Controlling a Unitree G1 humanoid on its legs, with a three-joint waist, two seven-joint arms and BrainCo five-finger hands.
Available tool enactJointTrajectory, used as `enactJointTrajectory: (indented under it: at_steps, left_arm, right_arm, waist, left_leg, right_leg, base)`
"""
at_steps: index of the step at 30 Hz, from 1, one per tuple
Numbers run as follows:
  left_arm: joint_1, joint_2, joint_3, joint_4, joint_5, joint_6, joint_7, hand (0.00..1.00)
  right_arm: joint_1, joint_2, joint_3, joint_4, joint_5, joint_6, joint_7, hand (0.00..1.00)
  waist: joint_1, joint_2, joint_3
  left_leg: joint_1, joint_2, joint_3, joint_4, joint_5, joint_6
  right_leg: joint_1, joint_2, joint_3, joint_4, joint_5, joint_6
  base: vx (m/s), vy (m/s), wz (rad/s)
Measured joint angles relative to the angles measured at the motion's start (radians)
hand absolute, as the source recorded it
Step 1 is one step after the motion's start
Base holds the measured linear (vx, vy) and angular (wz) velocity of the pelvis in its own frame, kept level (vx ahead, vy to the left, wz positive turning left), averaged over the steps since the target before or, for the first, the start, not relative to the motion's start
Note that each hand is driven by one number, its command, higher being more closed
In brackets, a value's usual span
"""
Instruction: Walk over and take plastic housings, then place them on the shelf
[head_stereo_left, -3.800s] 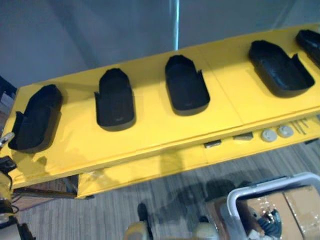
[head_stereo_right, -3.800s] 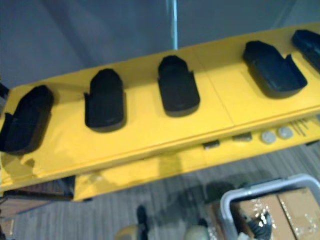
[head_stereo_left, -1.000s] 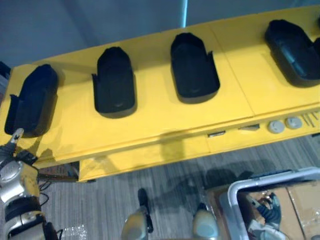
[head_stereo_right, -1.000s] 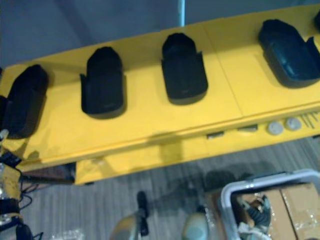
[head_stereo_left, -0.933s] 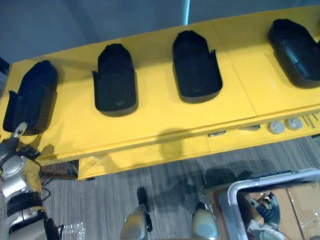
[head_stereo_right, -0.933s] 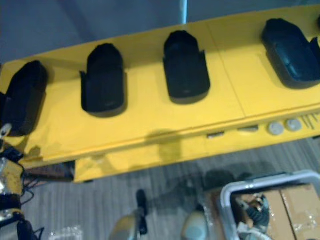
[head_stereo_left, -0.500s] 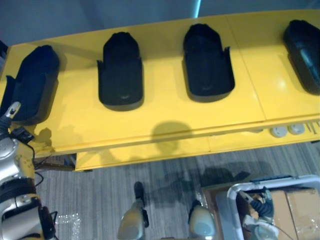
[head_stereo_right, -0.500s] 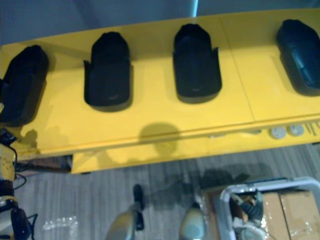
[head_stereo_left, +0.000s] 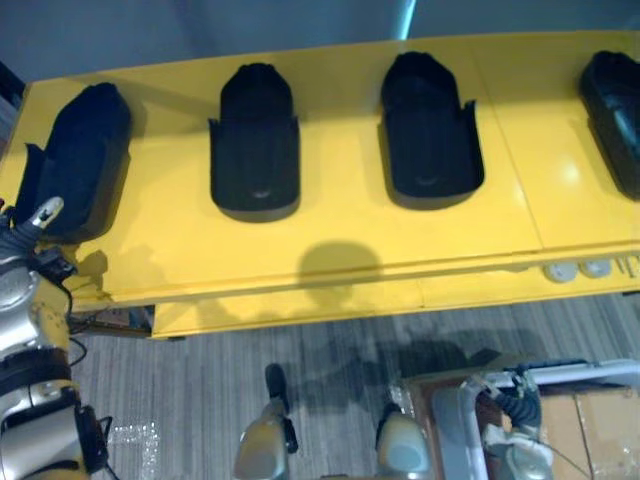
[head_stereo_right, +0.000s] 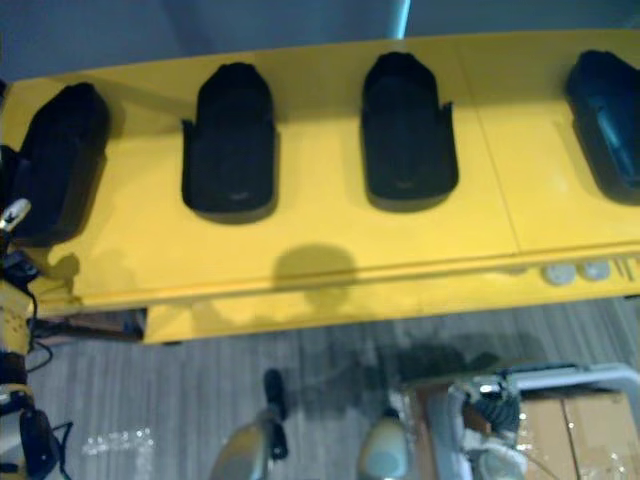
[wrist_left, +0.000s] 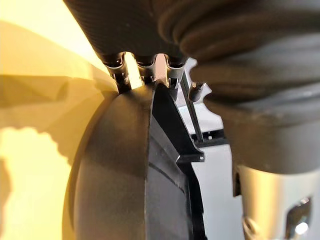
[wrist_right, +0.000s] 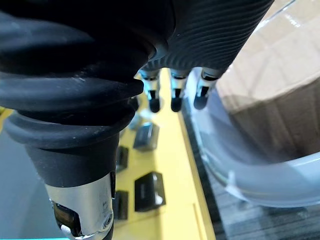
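Several black plastic housings lie in a row on the yellow shelf top (head_stereo_left: 330, 235): one at the left end (head_stereo_left: 78, 160), two in the middle (head_stereo_left: 255, 140) (head_stereo_left: 430, 135), one at the right edge (head_stereo_left: 615, 100). My left hand (head_stereo_left: 30, 235) is at the near end of the left-end housing. In the left wrist view that housing (wrist_left: 115, 175) lies right against the hand, and the fingers (wrist_left: 145, 67) run behind its rim, hidden. My right hand (wrist_right: 172, 95) hangs low beside a clear bin, fingers straight and holding nothing.
A white-rimmed bin (head_stereo_left: 570, 372) with cardboard boxes stands on the floor at lower right. A lower yellow ledge (head_stereo_left: 480, 290) carries small round parts (head_stereo_left: 580, 270) and small black blocks (wrist_right: 147, 190). A grey wall rises behind the shelf.
The camera has moved closer and squarer to the shelf. My left arm has lowered at the lower left, and its hand now reaches the left-end housing.
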Motion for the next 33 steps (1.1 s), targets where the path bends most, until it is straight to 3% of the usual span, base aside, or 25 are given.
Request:
enactJointTrajectory:
  at_steps: [10,18,20,24,25,28,30,33]
  left_arm:
    - [0.033,0.01,-0.001,0.002,0.0,0.035,-0.173,0.0]
    - [0.06,0.01,-0.011,0.009,-0.001,0.037,-0.167,0.0]
    - [0.061,0.01,-0.008,0.017,0.002,0.038,-0.116,0.0]
    - [0.06,0.014,0.03,0.026,0.013,0.028,0.094,0.0]
    - [0.06,0.014,0.056,0.031,0.02,0.005,0.186,0.0]
    - [0.062,0.013,0.085,0.031,0.023,-0.054,0.327,0.0]
    - [0.07,0.013,0.1,0.019,0.051,-0.127,0.454,0.0]
    - [0.122,-0.007,0.1,-0.034,0.061,-0.215,0.533,0.0]
  right_arm:
    - [0.001,-0.003,-0.005,0.0,-0.009,0.0,0.022,0.0]
    - [0.003,-0.011,-0.023,0.001,-0.009,0.0,0.024,0.0]
    - [0.004,-0.011,-0.023,0.002,-0.009,0.0,0.025,0.0]
    - [0.005,-0.011,-0.021,0.011,-0.006,-0.002,0.026,0.0]
    - [0.006,-0.009,-0.02,0.013,-0.004,-0.004,0.026,0.0]
    - [0.008,-0.006,-0.019,0.02,-0.001,-0.013,0.023,0.0]
    - [0.01,0.009,-0.001,0.031,-0.001,-0.035,0.016,0.0]
    - [0.015,0.033,0.03,0.031,0.004,-0.054,-0.009,0.0]
  waist:
    - [-0.006,0.02,-0.003]
    - [-0.008,0.039,-0.01]
    - [-0.007,0.04,-0.011]
    - [-0.008,0.04,-0.011]
    - [-0.008,0.041,-0.017]
    - [-0.009,0.046,-0.025]
    - [-0.01,0.043,-0.047]
    - [-0.009,0.038,-0.073]
  left_leg:
    - [0.017,0.001,0.005,-0.001,0.003,0.0]
    - [0.02,0.001,0.005,-0.001,0.003,0.0]
    - [0.026,0.001,0.005,-0.001,0.003,0.0]
    - [0.032,0.007,0.007,-0.001,0.002,-0.001]
    - [0.032,0.01,0.007,-0.001,0.001,-0.002]
    - [0.034,0.014,0.006,-0.001,0.001,-0.001]
    - [0.037,0.019,0.004,-0.001,0.001,-0.001]
    - [0.059,0.021,0.002,-0.001,0.0,-0.002]
  right_leg:
    - [0.018,0.002,0.007,-0.007,0.001,0.001]
    - [0.026,0.002,0.006,-0.018,0.003,0.006]
    - [0.031,0.002,0.006,-0.019,0.003,0.006]
    - [0.048,0.009,0.007,-0.042,0.012,0.018]
    - [0.052,0.014,0.006,-0.055,0.02,0.017]
    - [0.066,0.02,0.005,-0.08,0.036,0.016]
    - [0.083,0.029,0.005,-0.111,0.053,0.012]
    - [0.124,0.036,0.005,-0.157,0.071,0.012]
  base:
    - [-0.02,-0.005,-0.02]
    - [0.0,0.0,0.0]
    - [0.0,0.0,0.0]
    - [-0.02,-0.02,-0.04]
    - [-0.01,-0.017,-0.03]
    - [0.0,0.0,0.0]
    - [0.0,0.0,0.0]
    - [0.0,0.006,-0.03]
